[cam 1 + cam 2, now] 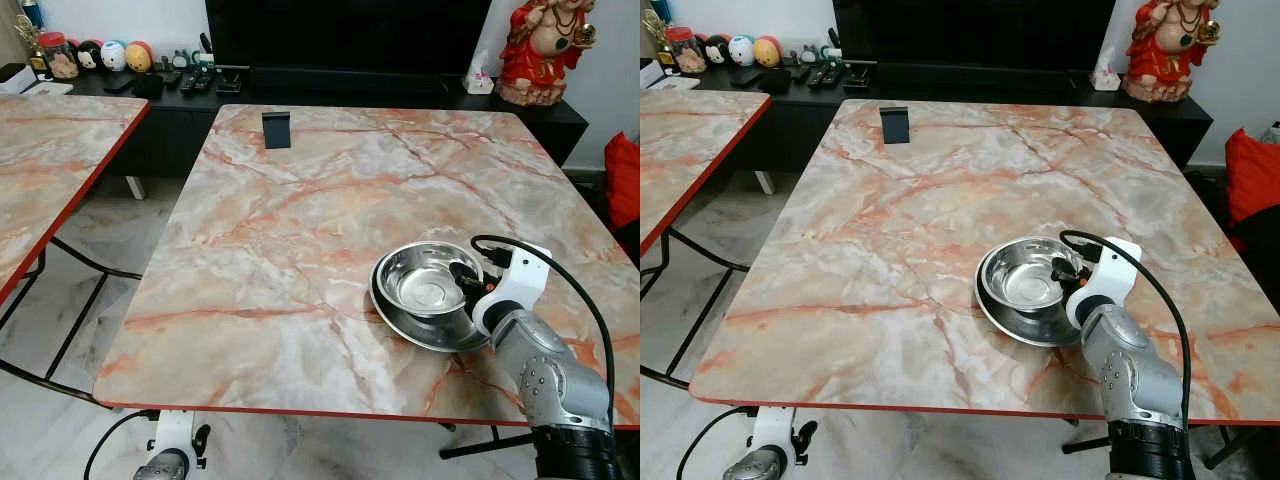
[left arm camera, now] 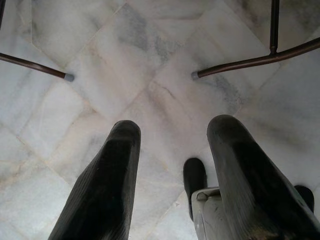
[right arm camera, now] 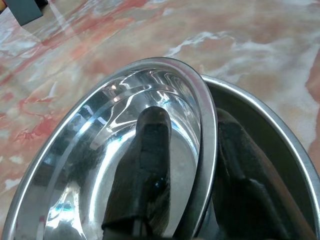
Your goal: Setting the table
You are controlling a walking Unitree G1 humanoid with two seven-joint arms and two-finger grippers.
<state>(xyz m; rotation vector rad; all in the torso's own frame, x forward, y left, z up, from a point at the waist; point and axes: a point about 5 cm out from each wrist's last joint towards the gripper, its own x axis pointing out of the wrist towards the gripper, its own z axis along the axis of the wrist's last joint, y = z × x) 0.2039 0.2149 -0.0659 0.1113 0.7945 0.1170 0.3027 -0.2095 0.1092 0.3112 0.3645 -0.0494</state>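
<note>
We see the right gripper [image 3: 187, 165] pinching the top bowl's [image 1: 425, 280] rim at 3 o'clock; the left gripper [image 2: 175, 170] hangs wide open.

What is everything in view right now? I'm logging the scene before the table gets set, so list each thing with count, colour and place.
Marble-pattern table: one, pink-grey with red edge, in front of the robot.
Second marble-pattern table: one, same colours, to the robot's left.
Steel bowls: two, silver, nested, at the table's near right.
Small dark stand: one, near the table's far edge.
Black low cabinet: one, along the wall, holding remotes and round figurines.
Red and gold statue: one, on the cabinet's right end.
Right gripper: black fingers straddling the upper bowl's rim.
Left gripper: open, hanging over the pale marble floor.
</note>
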